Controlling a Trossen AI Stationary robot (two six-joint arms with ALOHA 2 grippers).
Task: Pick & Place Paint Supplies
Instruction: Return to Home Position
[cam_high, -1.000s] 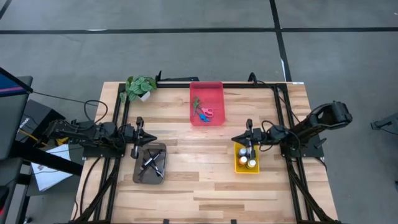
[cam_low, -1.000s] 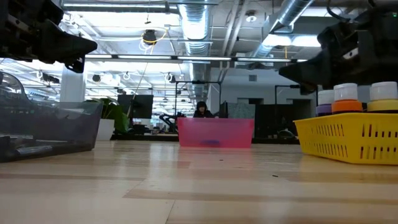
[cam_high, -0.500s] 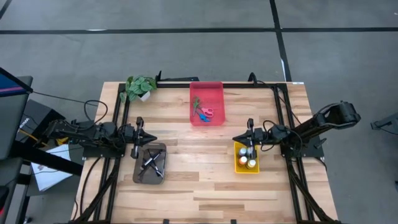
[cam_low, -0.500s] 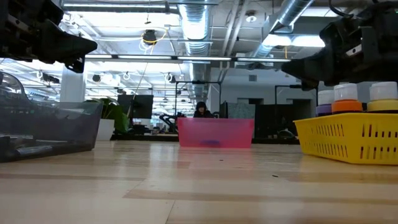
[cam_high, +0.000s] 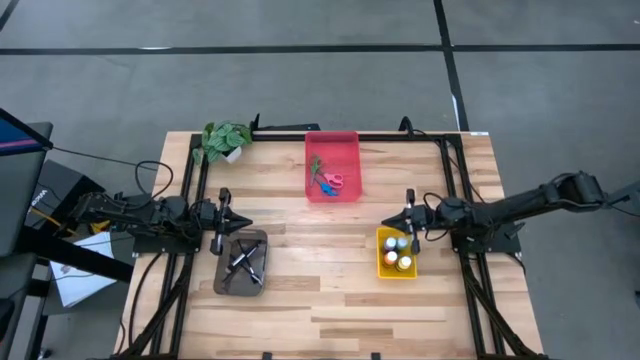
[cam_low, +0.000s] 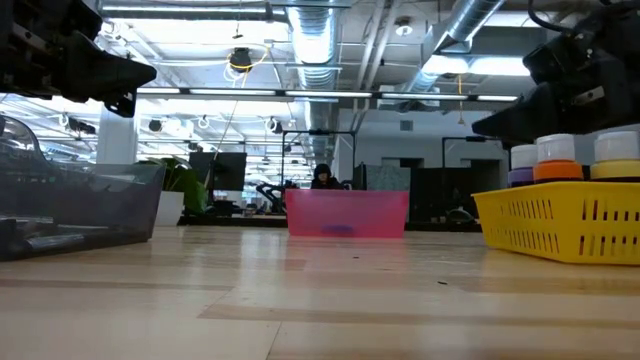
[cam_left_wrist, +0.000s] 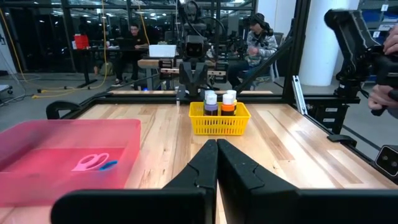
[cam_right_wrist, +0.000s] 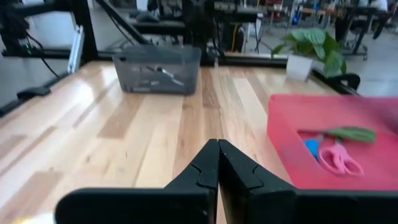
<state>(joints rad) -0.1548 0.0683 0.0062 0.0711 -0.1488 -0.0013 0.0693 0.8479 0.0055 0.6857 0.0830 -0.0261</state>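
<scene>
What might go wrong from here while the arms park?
The right hand hangs shut beside the yellow basket, whose bottles stand above its rim; a low swing might tip one. The left hand, shut, sits by the grey tray and might nudge it.

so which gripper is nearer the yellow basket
Right. The right gripper hangs right by the yellow basket; the left gripper is across the table, by the grey tray.

Left arm (cam_high: 150, 212) and right arm (cam_high: 520, 203) folded back, grippers pointing inward, jaws pressed together.
</scene>
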